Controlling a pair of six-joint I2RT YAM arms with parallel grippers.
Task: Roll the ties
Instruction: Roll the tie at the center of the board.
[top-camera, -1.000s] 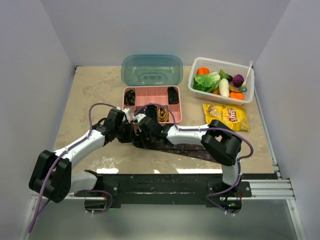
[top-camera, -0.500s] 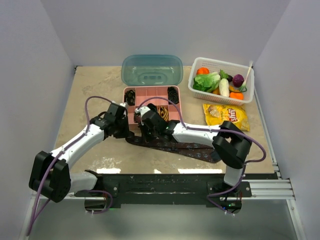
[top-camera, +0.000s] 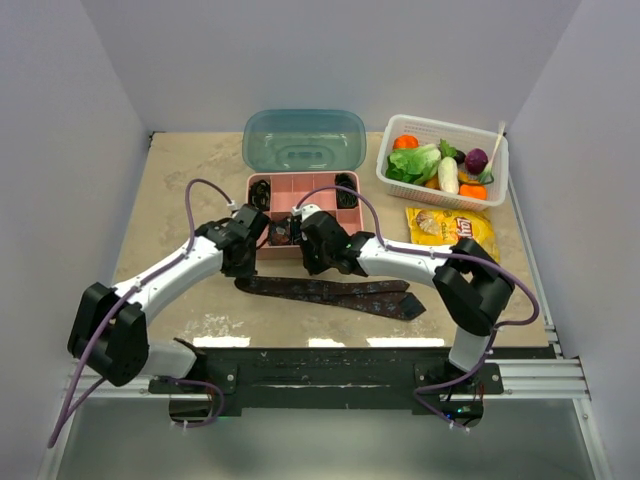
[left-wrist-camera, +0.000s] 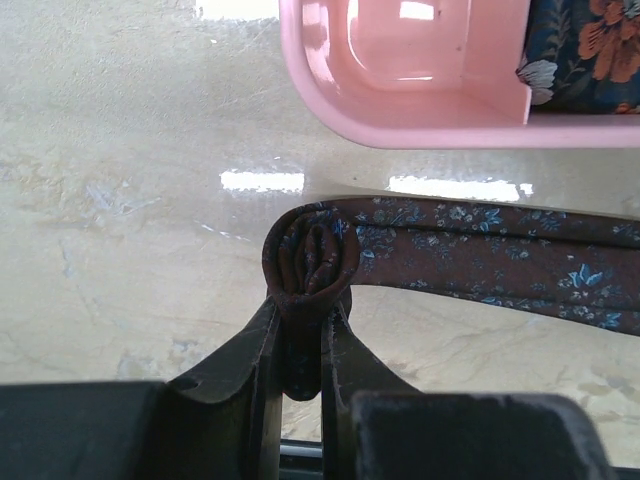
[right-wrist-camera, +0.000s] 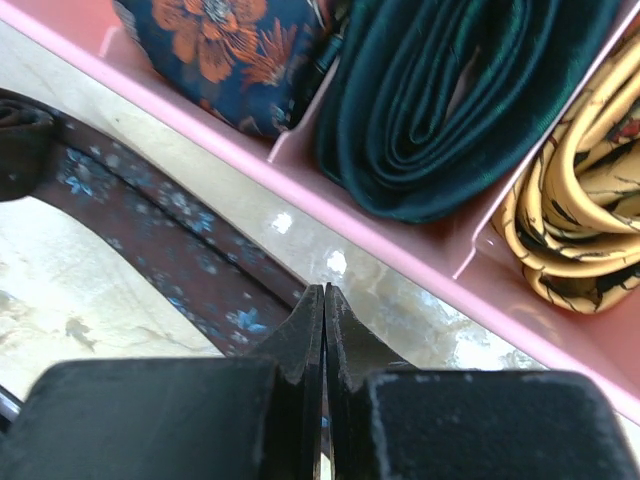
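A dark brown-maroon tie (top-camera: 330, 293) with small blue flecks lies stretched across the table in front of the pink box (top-camera: 303, 184). Its folded middle is wound into a small coil (left-wrist-camera: 310, 255), and my left gripper (left-wrist-camera: 303, 303) is shut on that coil. The rest of the tie (left-wrist-camera: 500, 260) runs off to the right. My right gripper (right-wrist-camera: 323, 292) is shut with nothing in it, its tips just above the table between the tie (right-wrist-camera: 170, 235) and the box rim (right-wrist-camera: 400, 255). Inside the box sit a dark green coil (right-wrist-camera: 440, 100), a gold coil (right-wrist-camera: 590, 220) and a navy floral one (right-wrist-camera: 220, 45).
The box's teal lid (top-camera: 305, 140) stands open behind it. A white basket (top-camera: 392, 176) of toy vegetables is at the back right, with a yellow chips bag (top-camera: 452, 232) in front of it. Purple cables loop over both arms.
The right gripper has moved away from the near edge toward the pink box. The tie now lies longer and straighter across the table, and the right arm no longer covers it.
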